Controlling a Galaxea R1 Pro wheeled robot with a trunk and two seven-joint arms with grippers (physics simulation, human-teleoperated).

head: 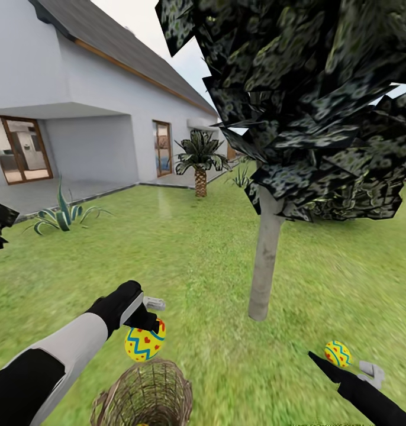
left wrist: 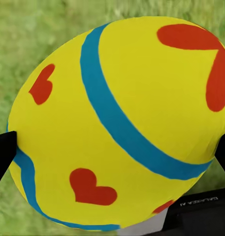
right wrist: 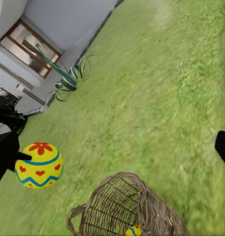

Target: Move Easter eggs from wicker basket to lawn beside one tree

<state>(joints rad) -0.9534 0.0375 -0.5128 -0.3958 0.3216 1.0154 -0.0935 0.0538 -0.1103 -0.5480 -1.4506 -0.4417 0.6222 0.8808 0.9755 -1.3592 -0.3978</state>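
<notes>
My left gripper (head: 148, 324) is shut on a yellow Easter egg (head: 145, 343) with red hearts and a blue zigzag, held just above the wicker basket (head: 145, 393). That egg (left wrist: 117, 123) sits between the left gripper's (left wrist: 112, 152) fingers (left wrist: 3, 155). A second egg (head: 337, 354) lies on the lawn (head: 185, 248), a short way right of the tree (head: 265, 260). My right gripper (head: 345, 367) is just behind it, open with nothing in it (right wrist: 112, 147). A third egg (right wrist: 133, 231) rests inside the basket (right wrist: 151, 206). The held egg (right wrist: 39, 164) hangs over the basket's rim.
The tree's dark crown (head: 309, 100) hangs low over the grass. A white house (head: 90, 106) with a paved patio (head: 25, 195) stands at the far left. A spiky striped plant (head: 64, 216) and a short palm (head: 200, 168) stand before it.
</notes>
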